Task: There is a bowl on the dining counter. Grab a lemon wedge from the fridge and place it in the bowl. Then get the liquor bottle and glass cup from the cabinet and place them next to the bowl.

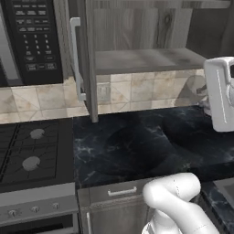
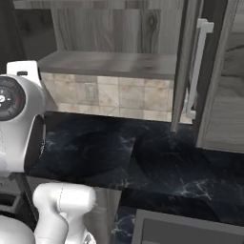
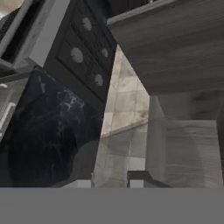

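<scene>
The cabinet (image 1: 146, 59) (image 2: 109, 64) stands open above the worktop, and the stretch of its wood-grain shelf in view is bare. Its door swings out with a silver bar handle (image 1: 75, 59) (image 2: 198, 66). My hand hangs at the cabinet's right end, just below shelf height. My gripper (image 3: 107, 183) is open and empty in front of the tiled wall. The bowl, dining counter, lemon wedge, fridge and liquor bottle are out of view.
A black microwave (image 1: 32, 36) hangs left of the cabinet, over a stove (image 1: 32, 151) with knobs. The black marbled worktop (image 1: 137, 146) (image 2: 157, 162) runs below, with grey cupboards under it. The open door juts out over the worktop.
</scene>
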Controlling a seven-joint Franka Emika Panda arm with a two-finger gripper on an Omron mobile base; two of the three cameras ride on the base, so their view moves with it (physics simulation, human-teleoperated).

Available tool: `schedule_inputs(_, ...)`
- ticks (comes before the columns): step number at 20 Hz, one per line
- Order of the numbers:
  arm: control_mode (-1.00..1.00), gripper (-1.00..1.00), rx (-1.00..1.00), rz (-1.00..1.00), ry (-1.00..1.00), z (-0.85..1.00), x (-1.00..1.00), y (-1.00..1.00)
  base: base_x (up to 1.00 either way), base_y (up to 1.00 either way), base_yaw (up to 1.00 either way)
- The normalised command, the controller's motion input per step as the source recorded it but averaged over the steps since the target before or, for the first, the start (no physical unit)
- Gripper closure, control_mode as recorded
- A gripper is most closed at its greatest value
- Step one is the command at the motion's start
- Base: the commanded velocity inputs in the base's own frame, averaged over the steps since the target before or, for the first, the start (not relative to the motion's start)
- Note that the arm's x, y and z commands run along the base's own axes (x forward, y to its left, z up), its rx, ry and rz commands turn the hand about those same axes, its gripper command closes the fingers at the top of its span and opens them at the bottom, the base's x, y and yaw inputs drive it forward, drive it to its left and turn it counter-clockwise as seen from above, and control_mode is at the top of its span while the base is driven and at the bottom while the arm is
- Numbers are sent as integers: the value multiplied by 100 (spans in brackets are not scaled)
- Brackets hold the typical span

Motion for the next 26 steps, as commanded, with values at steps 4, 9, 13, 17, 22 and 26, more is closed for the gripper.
schedule_inputs(4, 100, 100, 0, 0, 0, 0, 0, 0, -97, 28, 0)
schedule_inputs(9, 100, 100, 0, 0, 0, 0, 0, 0, -100, 44, 0)
schedule_inputs(13, 100, 100, 0, 0, 0, 0, 0, 0, -100, 67, 1)
schedule_inputs(17, 100, 100, 0, 0, 0, 0, 0, 0, -80, 96, 10)
schedule_inputs(22, 100, 100, 0, 0, 0, 0, 0, 0, -61, 100, 22)
schedule_inputs(26, 100, 100, 0, 0, 0, 0, 0, 0, -52, 100, 37)
